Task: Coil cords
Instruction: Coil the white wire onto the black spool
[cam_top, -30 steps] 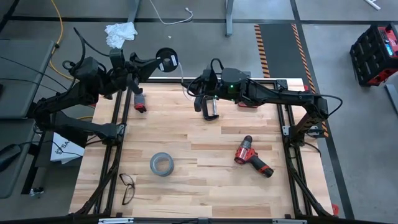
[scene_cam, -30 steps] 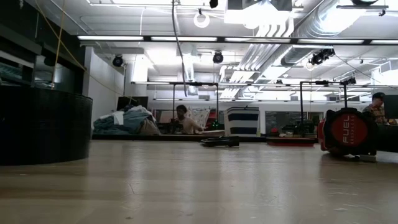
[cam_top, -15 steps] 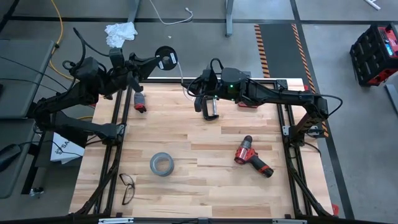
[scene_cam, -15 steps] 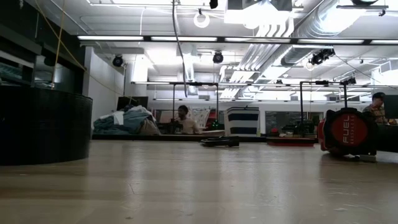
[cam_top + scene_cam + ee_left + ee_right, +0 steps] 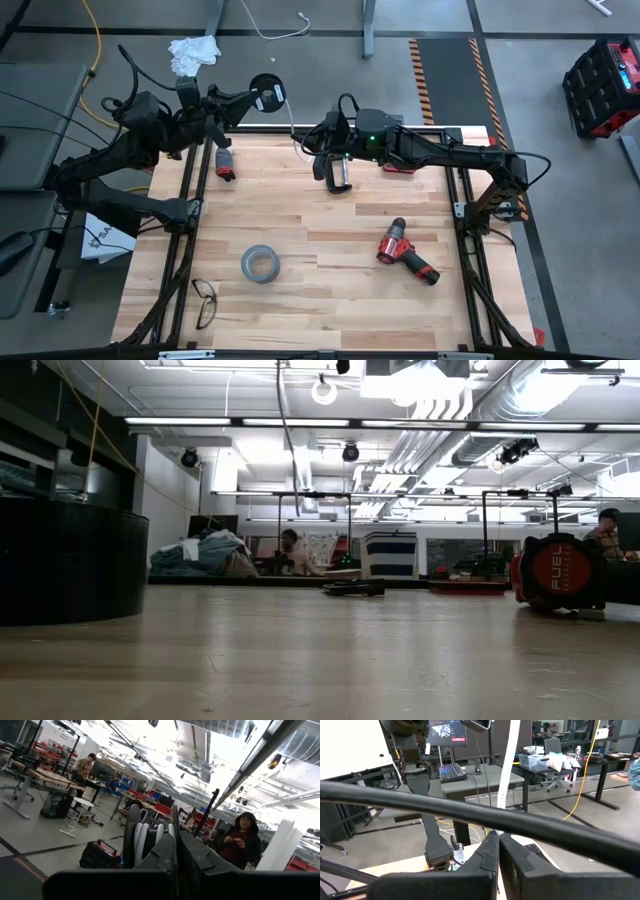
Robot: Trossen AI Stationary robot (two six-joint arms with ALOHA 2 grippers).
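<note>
The small black round disc [image 5: 267,95] is held in the air just past the table's far edge by my left gripper [image 5: 250,101], which is shut on it. In the left wrist view the disc [image 5: 130,836] shows edge-on with white cable turns [image 5: 144,839] beside my shut left gripper [image 5: 176,839]. The thin white cable [image 5: 293,122] runs from the disc to my right gripper [image 5: 308,140], which is shut on it over the table's far edge. In the right wrist view the cable [image 5: 509,775] rises from my right gripper [image 5: 498,839]. My left gripper pinches the black disc at its near-left rim [image 5: 256,99] between its two fingers. The fingers come level from the table's left. The disc is lifted clear, beyond the table's far edge; the exact place of contact is covered by the fingers. My right gripper pinches the white cable [image 5: 503,826] between its two shut fingers, which lie across it. The fingers come from the table's right. The cable leaves the fingers in a nearly straight line toward the disc, clear of the table.
On the table lie a grey tape roll [image 5: 259,264], a red-and-black drill [image 5: 405,250], a pair of glasses [image 5: 204,300] and a small red-and-black tool [image 5: 225,165]. A white rag [image 5: 193,52], a loose white cable [image 5: 270,25] and a yellow cord [image 5: 92,40] lie on the floor.
</note>
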